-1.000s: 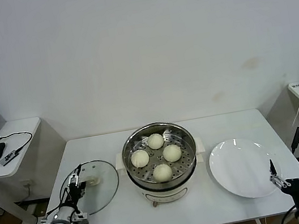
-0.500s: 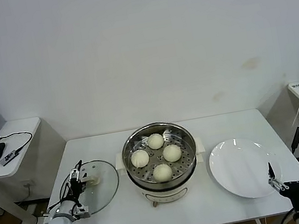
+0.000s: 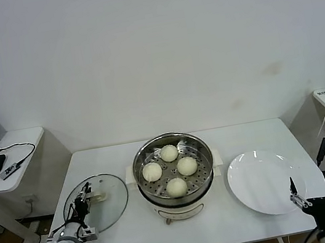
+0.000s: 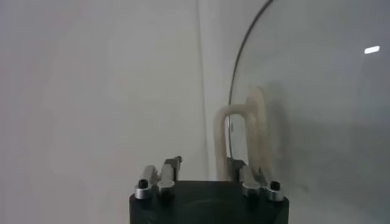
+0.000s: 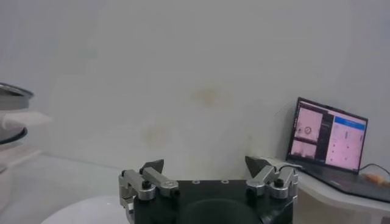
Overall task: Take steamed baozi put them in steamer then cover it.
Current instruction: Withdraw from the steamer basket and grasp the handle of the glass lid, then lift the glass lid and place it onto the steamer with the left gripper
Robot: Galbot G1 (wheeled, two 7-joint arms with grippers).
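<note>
The left gripper [image 3: 86, 195] sits over the glass lid [image 3: 111, 208] near the table's left edge, its jaws narrowed toward the lid's white handle [image 4: 241, 137]. The left wrist view shows the handle standing between the fingers, but whether they press on it cannot be told. The right gripper [image 3: 314, 201] hangs off the table's front right corner, jaws spread wide and holding nothing, idle beside the white plate [image 3: 266, 182].

The step in hand looks like the covering: all 4 steamed baozi [image 3: 173, 169] already lie on the perforated tray inside the steamer [image 3: 174, 178], which stands at the middle of the table [image 3: 240, 136], and the plate is bare. The next move likely calls for a firm pinch on the handle, a level lift, a carry toward the table's middle, and a centred lowering onto the steamer's rim.

Count: 4 baozi, 1 steamer, 1 lid, 1 plate, 2 grippers.
</note>
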